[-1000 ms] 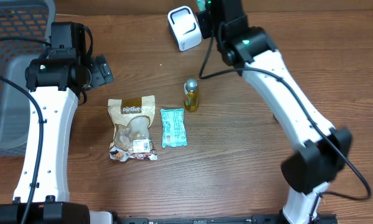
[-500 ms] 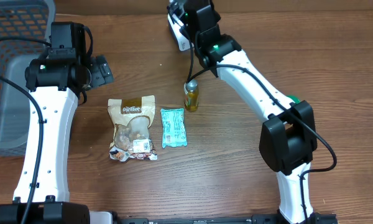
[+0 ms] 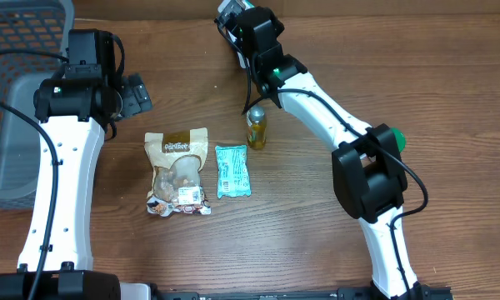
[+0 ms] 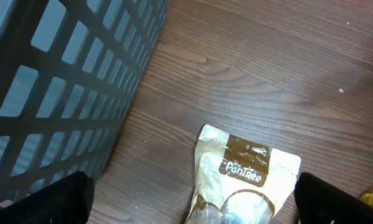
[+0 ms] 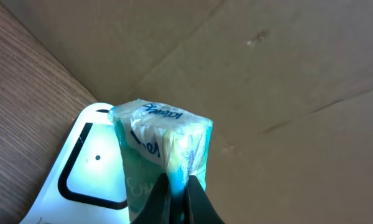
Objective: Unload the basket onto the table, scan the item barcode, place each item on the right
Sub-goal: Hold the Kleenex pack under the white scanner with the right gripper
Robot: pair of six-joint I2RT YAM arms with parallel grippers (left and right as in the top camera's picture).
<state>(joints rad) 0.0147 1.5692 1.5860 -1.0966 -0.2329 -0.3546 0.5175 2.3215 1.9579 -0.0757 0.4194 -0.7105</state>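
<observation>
My right gripper (image 5: 179,194) is shut on a teal tissue packet (image 5: 165,143), pinching its lower edge. The packet stands upright just in front of the white scanner (image 5: 81,177), whose window has a black outline. In the overhead view the right gripper (image 3: 237,21) is at the table's far edge and covers most of the scanner. My left gripper (image 4: 196,202) is open, high above the table, with a tan Pantree snack bag (image 4: 248,171) showing between its fingers in the wrist view. Overhead, the left gripper (image 3: 133,93) hangs up and left of that bag (image 3: 177,171).
A second teal packet (image 3: 232,170) lies right of the snack bag. A small yellow bottle (image 3: 256,127) stands behind it. A grey slatted basket (image 3: 17,100) fills the left side and shows close by in the left wrist view (image 4: 62,93). Brown cardboard (image 5: 267,68) backs the scanner.
The right arm has swung left along the far edge, so its gripper now sits over the scanner and hides it overhead. The left arm and the items on the table have not moved.
</observation>
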